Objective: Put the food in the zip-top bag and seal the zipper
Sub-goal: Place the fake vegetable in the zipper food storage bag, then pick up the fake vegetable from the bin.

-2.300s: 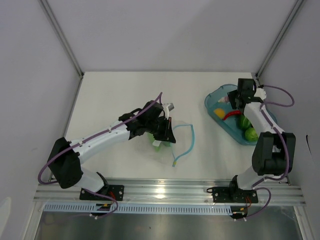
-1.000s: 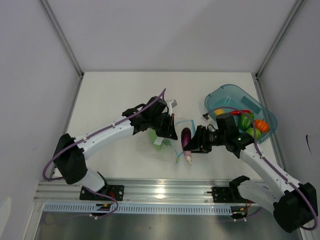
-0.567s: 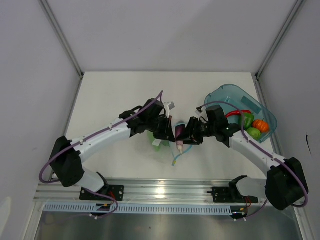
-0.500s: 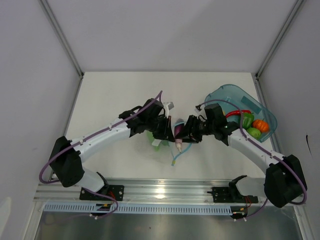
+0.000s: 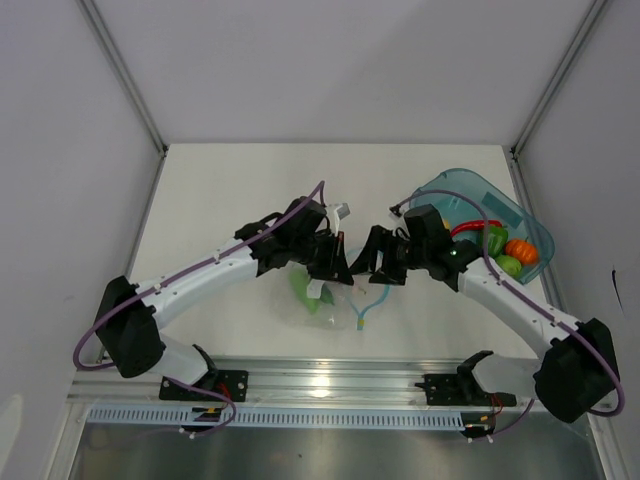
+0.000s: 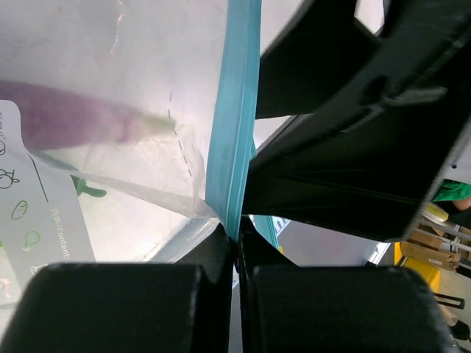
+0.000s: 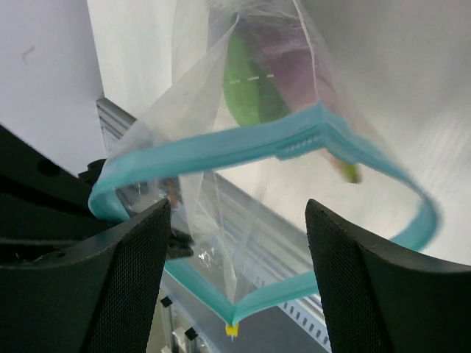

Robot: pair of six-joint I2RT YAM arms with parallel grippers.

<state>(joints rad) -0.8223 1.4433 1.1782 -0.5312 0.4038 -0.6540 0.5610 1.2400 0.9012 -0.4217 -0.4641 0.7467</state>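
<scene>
My left gripper [image 5: 335,268] is shut on the light blue zipper [image 6: 234,147] and holds the clear zip-top bag [image 5: 330,300] up by its mouth edge; the jaws show pinched on the strip in the left wrist view [image 6: 237,235]. The purple eggplant [image 7: 294,62] and a green food piece [image 7: 250,88] lie inside the bag. The eggplant shows through the film in the left wrist view [image 6: 66,121]. My right gripper [image 5: 368,262] is open and empty at the bag mouth [image 7: 239,290], with the zipper loop [image 7: 221,147] spread in front of it.
The teal oval tray [image 5: 455,188] stands at the back right with a red pepper [image 5: 468,228], a green pepper [image 5: 497,240], an orange [image 5: 522,250] and a green lime [image 5: 508,265]. The aluminium rail [image 5: 330,385] runs along the near table edge.
My right gripper carried the eggplant from the tray side to the bag mouth and let it go. The eggplant now lies inside the bag. My left gripper kept hold of the zipper.
</scene>
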